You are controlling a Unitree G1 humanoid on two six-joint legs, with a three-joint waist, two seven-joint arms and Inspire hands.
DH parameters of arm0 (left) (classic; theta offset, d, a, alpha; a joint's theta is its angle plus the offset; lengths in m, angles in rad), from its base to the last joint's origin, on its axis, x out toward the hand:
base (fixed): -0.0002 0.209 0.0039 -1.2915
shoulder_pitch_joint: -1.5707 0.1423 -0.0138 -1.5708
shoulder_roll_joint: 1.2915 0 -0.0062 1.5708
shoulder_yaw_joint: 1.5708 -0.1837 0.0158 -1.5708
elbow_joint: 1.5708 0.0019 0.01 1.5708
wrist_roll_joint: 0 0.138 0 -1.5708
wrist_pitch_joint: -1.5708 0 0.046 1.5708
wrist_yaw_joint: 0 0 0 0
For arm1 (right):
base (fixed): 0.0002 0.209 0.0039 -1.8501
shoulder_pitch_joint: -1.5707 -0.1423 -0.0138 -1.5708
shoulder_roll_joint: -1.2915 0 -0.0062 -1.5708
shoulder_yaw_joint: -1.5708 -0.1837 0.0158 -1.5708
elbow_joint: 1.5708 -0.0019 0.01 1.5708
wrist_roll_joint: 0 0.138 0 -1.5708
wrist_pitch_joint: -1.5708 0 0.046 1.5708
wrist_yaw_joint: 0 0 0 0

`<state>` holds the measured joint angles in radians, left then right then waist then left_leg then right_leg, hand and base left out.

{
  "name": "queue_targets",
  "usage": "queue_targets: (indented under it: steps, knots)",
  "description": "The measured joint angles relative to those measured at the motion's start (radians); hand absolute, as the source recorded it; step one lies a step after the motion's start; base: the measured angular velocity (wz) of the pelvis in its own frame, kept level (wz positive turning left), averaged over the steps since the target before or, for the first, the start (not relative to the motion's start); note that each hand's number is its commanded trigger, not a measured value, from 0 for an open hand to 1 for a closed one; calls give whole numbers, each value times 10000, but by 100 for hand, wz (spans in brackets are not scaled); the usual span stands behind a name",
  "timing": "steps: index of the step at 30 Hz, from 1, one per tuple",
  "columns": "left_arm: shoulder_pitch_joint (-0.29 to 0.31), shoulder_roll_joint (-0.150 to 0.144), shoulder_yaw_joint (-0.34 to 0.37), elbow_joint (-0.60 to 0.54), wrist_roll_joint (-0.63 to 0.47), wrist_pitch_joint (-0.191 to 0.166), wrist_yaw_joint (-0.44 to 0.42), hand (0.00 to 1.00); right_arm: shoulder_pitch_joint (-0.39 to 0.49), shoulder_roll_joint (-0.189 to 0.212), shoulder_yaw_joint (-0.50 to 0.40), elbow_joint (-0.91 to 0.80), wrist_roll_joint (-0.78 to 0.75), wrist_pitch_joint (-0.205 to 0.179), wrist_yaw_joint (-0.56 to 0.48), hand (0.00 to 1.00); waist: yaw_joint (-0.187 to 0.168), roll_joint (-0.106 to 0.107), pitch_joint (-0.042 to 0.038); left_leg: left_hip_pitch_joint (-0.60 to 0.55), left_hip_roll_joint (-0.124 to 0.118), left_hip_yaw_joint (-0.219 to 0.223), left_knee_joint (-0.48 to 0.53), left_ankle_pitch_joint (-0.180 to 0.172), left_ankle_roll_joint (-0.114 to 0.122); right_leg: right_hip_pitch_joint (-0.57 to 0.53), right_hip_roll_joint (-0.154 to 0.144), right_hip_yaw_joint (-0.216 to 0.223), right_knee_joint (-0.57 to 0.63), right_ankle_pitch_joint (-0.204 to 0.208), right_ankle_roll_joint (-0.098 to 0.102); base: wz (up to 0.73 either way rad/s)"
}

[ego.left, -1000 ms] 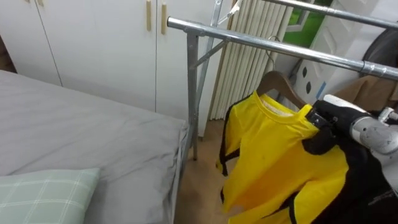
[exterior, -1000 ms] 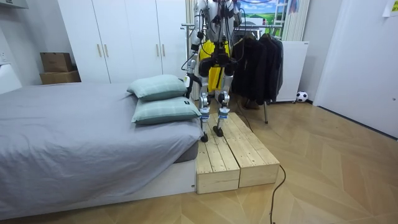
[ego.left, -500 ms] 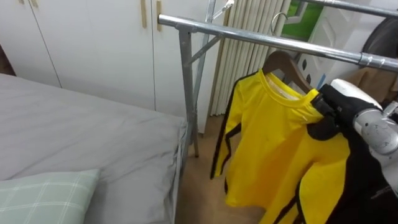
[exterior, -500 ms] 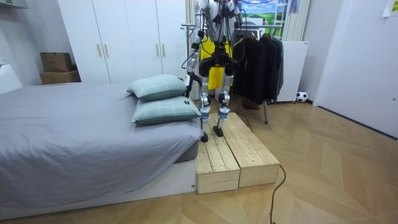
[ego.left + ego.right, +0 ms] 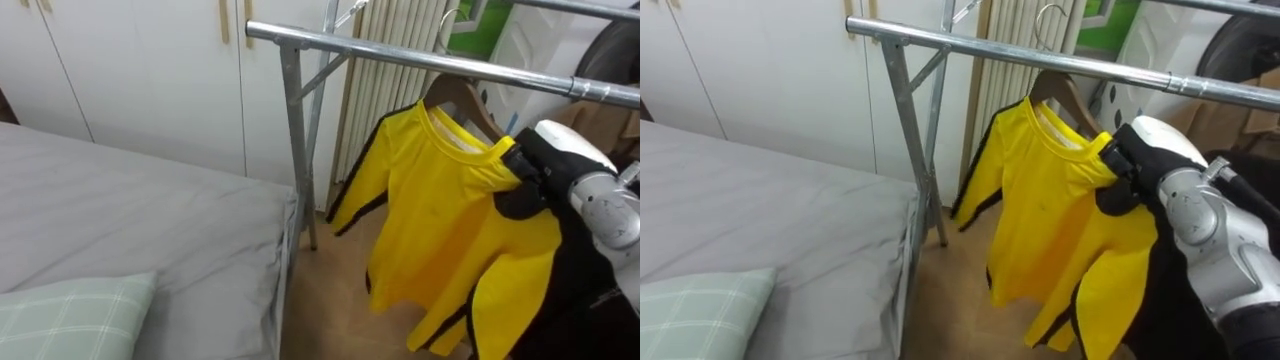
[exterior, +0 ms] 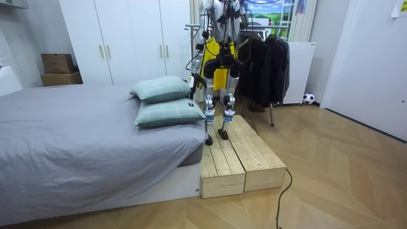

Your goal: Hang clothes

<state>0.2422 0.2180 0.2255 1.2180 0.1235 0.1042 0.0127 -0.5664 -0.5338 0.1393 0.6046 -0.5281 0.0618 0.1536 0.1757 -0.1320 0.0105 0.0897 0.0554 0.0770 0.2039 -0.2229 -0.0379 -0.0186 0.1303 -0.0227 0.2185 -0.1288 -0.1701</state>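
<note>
A yellow shirt (image 5: pixel 440 220) with black trim hangs on a wooden hanger (image 5: pixel 462 98). The hanger's metal hook (image 5: pixel 447 22) sits up at the rack's silver rail (image 5: pixel 400 58); I cannot tell whether it rests on it. My right hand (image 5: pixel 545 165) comes in from the right, its dark fingers curled on the shirt's shoulder and the hanger end beneath it. The shirt's left sleeve swings out toward the rack's upright post (image 5: pixel 294 140). In the room view I stand on a wooden platform (image 6: pixel 238 156) facing the rack, with my left hand (image 6: pixel 193 62) low at my side.
A grey bed (image 5: pixel 120 220) with a pale checked pillow (image 5: pixel 70 315) lies at my left, close to the post. White wardrobe doors (image 5: pixel 130 70) and a ribbed white panel (image 5: pixel 390 100) stand behind the rack. Dark coats (image 6: pixel 267 63) hang further right along the rail.
My right hand has lifted the hanger and shirt up and a little right, bringing the hook to the rail. The left sleeve has swung outward.
</note>
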Motion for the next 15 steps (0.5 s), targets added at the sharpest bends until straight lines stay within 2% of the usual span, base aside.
queue_targets:
  steps: [8, 15]
  knots:
    - [27, 2, -6, 0, 264, 74, -40, 0, 174, 0, 0, 159, 180, 20, 4, 100, -8, 29, 13, 79, 7, 32, -49, 9, -15, 104, 5, 19, -149, -1, 4, 0]
    - [16, 11, -141, -76, 450, 78, -103, 0, 360, 16, 402, 1034, 494, 19, 344, 100, 221, 76, 30, 180, 8, 40, -69, 8, -14, 222, 15, 18, -310, 6, 0, 1]
